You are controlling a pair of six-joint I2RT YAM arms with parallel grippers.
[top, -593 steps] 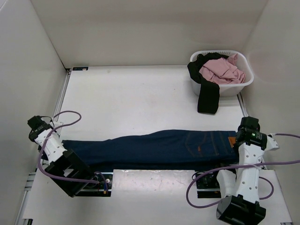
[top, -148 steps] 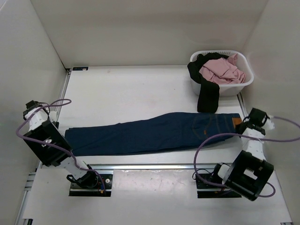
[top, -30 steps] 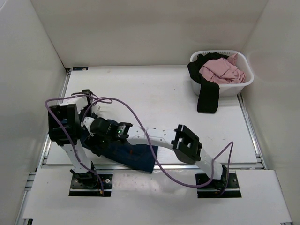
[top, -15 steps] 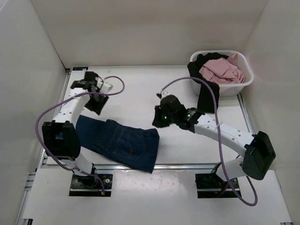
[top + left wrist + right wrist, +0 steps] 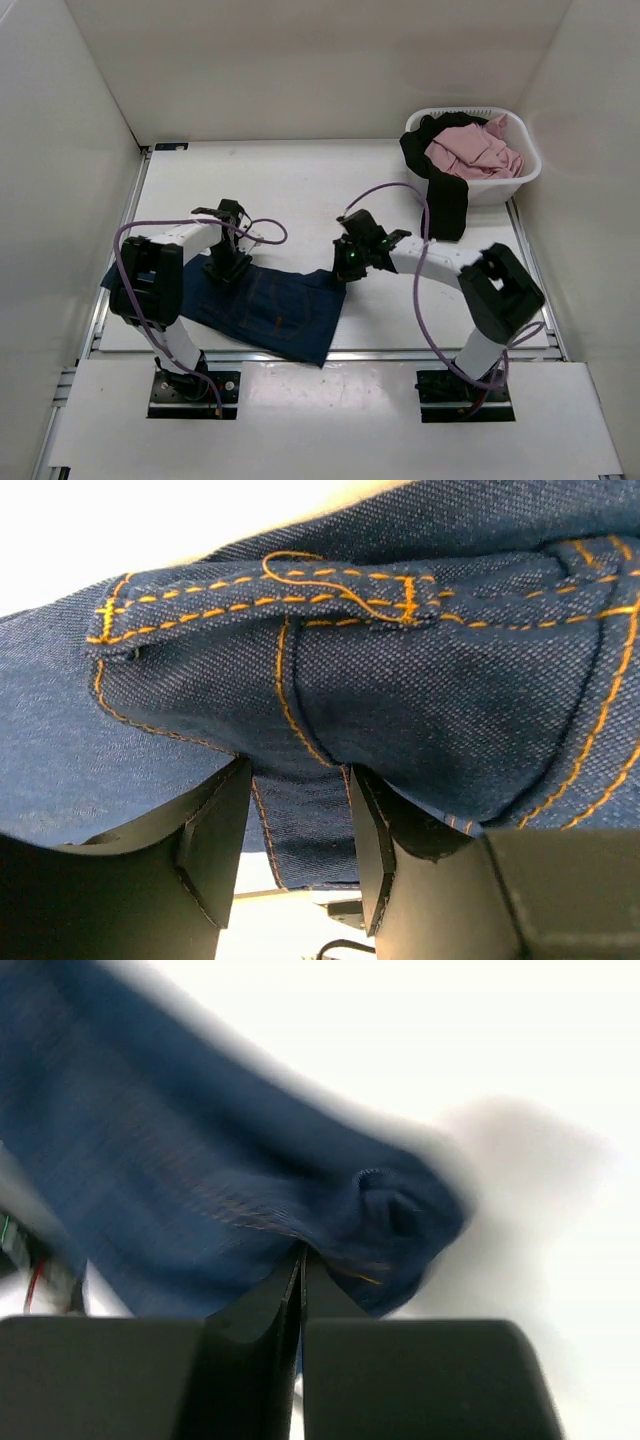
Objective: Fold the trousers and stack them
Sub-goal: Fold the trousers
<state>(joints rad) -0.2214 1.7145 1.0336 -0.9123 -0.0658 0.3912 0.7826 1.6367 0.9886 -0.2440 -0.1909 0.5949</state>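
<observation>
The trousers (image 5: pixel 270 312), dark navy jeans with tan stitching, lie folded into a short bundle at the near left of the table. My left gripper (image 5: pixel 228 264) is at their far edge. In the left wrist view the left gripper (image 5: pixel 300 780) has its fingers apart at a thick fold of the trousers (image 5: pixel 420 680) beside a belt loop. My right gripper (image 5: pixel 345 270) is at the bundle's far right corner. In the right wrist view the right gripper (image 5: pixel 302 1252) has its fingers pressed together on the edge of the trousers (image 5: pixel 200 1160), with a bunched corner just beyond.
A white laundry basket (image 5: pixel 512 186) stands at the far right with pink clothes (image 5: pixel 470 150) in it. A black garment (image 5: pixel 445 205) hangs over its front onto the table. White walls stand on three sides. A metal rail (image 5: pixel 380 355) runs along the near edge.
Both grippers have come in and down from the ends of the stretched-out trousers onto the far edge of the folded trousers, the left at the far edge, the right at the right corner. The trousers are now a short bundle.
</observation>
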